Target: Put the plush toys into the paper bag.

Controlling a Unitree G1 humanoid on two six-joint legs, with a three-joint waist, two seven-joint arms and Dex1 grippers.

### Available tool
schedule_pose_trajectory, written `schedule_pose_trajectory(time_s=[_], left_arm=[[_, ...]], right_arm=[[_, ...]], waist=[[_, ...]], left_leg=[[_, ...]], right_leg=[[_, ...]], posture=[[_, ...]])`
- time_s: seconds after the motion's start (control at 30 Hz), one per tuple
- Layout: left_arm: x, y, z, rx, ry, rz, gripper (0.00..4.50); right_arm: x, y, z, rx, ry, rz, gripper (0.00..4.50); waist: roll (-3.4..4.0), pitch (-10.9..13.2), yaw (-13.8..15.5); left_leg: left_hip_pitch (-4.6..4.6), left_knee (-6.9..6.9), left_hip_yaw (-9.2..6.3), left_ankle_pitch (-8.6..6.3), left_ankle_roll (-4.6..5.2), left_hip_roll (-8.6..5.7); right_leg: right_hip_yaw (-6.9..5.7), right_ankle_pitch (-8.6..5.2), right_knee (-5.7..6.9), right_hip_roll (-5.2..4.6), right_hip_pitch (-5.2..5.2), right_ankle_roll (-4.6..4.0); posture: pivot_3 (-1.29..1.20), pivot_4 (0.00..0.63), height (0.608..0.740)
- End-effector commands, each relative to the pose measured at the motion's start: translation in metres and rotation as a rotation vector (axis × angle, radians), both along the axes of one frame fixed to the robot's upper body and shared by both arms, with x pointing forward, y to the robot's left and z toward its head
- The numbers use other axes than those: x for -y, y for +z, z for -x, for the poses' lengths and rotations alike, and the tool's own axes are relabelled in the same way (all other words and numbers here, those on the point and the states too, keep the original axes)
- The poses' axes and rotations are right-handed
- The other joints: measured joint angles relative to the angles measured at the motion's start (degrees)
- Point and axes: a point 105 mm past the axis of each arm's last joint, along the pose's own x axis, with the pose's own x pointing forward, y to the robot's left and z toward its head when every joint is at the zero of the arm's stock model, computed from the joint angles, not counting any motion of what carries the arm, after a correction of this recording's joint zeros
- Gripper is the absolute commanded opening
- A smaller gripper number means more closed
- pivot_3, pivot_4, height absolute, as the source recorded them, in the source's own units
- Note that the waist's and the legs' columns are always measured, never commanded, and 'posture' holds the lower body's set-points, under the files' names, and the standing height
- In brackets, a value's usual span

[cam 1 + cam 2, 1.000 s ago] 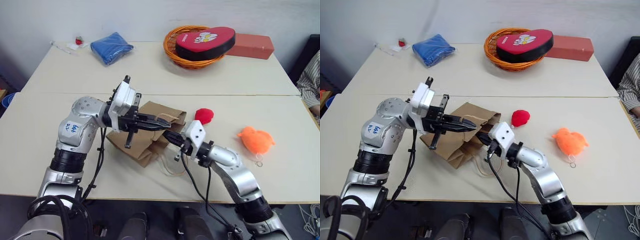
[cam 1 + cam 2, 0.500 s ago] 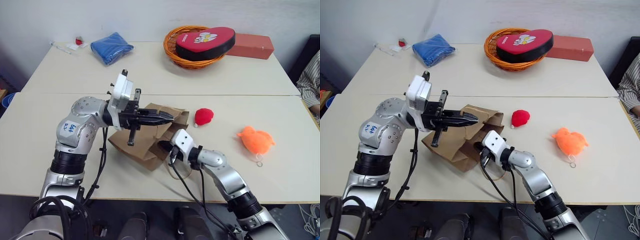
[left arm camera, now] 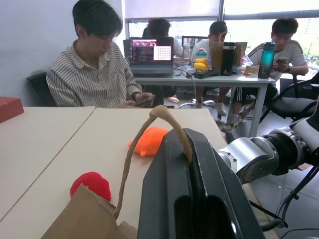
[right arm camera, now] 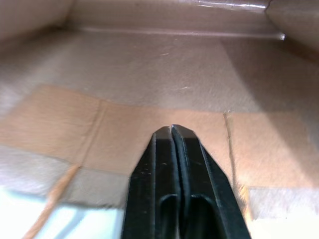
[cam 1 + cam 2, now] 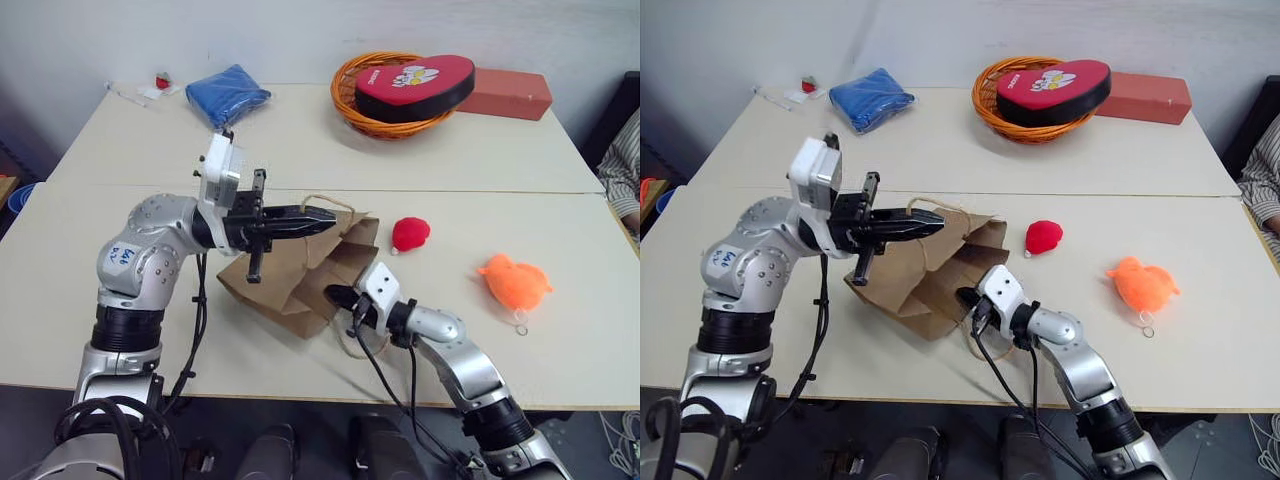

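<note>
The brown paper bag [image 5: 283, 272] lies on its side on the near table, its mouth facing right. My left gripper [image 5: 318, 214] is shut on the bag's upper cord handle [image 3: 149, 130] and holds that edge lifted. My right gripper [image 5: 336, 294] is shut with nothing in it, its tips just inside the bag's mouth at the lower edge, facing the brown paper interior [image 4: 164, 79]. The red round plush toy [image 5: 410, 233] rests on the table just right of the bag. The orange plush toy [image 5: 513, 280] with its small loop lies farther right.
On the far table stand an orange wicker basket [image 5: 350, 100] holding a red heart cushion [image 5: 415, 82], a red-brown box [image 5: 510, 93] and a folded blue cloth [image 5: 228, 95]. A person's striped sleeve [image 5: 622, 165] is at the right edge. Several people sit beyond in the left wrist view.
My right gripper has sunk from the bag's upper edge to the lower edge of its mouth. The left gripper has turned a little with the handle, and the mouth stands wider.
</note>
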Motion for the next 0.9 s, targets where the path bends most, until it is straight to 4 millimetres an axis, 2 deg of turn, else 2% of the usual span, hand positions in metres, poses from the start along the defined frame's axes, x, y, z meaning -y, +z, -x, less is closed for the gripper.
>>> schedule_pose_trajectory(time_s=[0.03,0.1,0.2,0.27,0.33,0.5,0.6,0.67,0.73,0.8,0.9], left_arm=[[0.002,0.006,0.006,0.056,-0.009,0.007,0.0],[0.003,0.002,0.007,0.047,-0.016,-0.001,0.0],[0.005,-0.004,0.01,0.037,-0.036,-0.009,0.0],[0.007,-0.006,0.011,0.037,-0.05,-0.016,0.0],[0.008,-0.007,0.011,0.037,-0.059,-0.014,0.0],[0.012,-0.008,0.011,0.037,-0.093,-0.015,0.0],[0.015,-0.01,0.012,0.031,-0.114,-0.016,0.0],[0.017,-0.011,0.012,0.027,-0.126,-0.016,0.0],[0.019,-0.011,0.012,0.017,-0.139,-0.007,0.0],[0.021,-0.011,0.011,0.014,-0.146,-0.006,0.0],[0.022,-0.01,0.01,0.013,-0.152,-0.008,0.0]], right_arm=[[0.008,0.027,0.01,0.064,0.035,-0.07,1.3],[0.021,0.041,0.018,0.117,0.034,-0.121,2.0],[0.043,0.063,0.041,0.179,0.055,-0.218,3.1],[0.067,0.076,0.054,0.213,-0.001,-0.274,3.82],[0.092,0.078,0.066,0.225,-0.076,-0.256,4.49],[0.149,0.073,0.095,0.272,-0.327,-0.139,4.49],[0.198,0.065,0.121,0.334,-0.562,-0.018,4.49],[0.221,0.055,0.138,0.316,-0.677,0.02,4.49],[0.243,0.032,0.165,0.233,-0.779,0.087,4.49],[0.254,0.02,0.181,0.189,-0.847,0.104,4.49],[0.252,0.022,0.178,0.207,-0.832,0.11,4.49]], waist=[[0.0,0.0,0.0],[0.0,0.0,0.1],[0.0,0.0,0.3],[0.0,0.0,0.4],[0.0,0.0,0.4],[0.0,0.0,0.7],[0.0,0.0,0.9],[0.0,0.0,1.2],[0.0,0.0,1.4],[0.0,0.0,1.5],[0.02,0.0,0.8]], left_leg=[[0.0,0.0,0.01,0.0,0.0,0.0],[0.0,-0.01,0.0,0.0,0.0,0.0],[-0.01,-0.04,0.0,0.0,0.0,0.0],[-0.01,-0.05,-0.01,-0.01,0.01,0.0],[-0.01,-0.04,-0.02,-0.01,0.01,0.0],[0.08,-0.11,0.0,-0.01,0.02,0.01],[0.12,-0.12,0.05,-0.02,0.03,0.01],[0.14,-0.14,0.05,-0.02,0.03,0.01],[0.19,-0.15,0.1,-0.03,0.05,0.01],[0.24,-0.19,0.12,-0.04,0.07,0.01],[0.28,-0.19,0.19,-0.04,0.07,0.01]], right_leg=[[0.0,0.0,0.0,0.0,0.0,0.0],[0.0,0.0,-0.01,0.0,0.0,0.0],[0.0,0.0,-0.05,-0.01,0.02,0.0],[-0.01,0.0,-0.08,0.0,0.04,0.0],[-0.01,0.0,-0.09,0.0,0.06,0.0],[0.0,0.0,-0.09,0.01,0.14,0.0],[0.05,0.0,-0.09,0.01,0.17,0.0],[0.05,0.0,-0.08,0.01,0.18,0.01],[0.1,0.0,-0.1,0.01,0.23,0.0],[0.13,0.0,-0.12,0.02,0.27,0.01],[0.24,0.0,-0.1,0.02,0.27,0.0]], posture=[[0.0,0.15,0.74],[0.0,0.15,0.74],[0.0,0.15,0.74],[0.0,0.15,0.74],[0.0,0.15,0.74],[0.0,0.15,0.74],[0.0,0.15,0.74],[0.0,0.15,0.74],[0.0,0.15,0.74],[0.0,0.15,0.74],[0.0,0.15,0.74]])
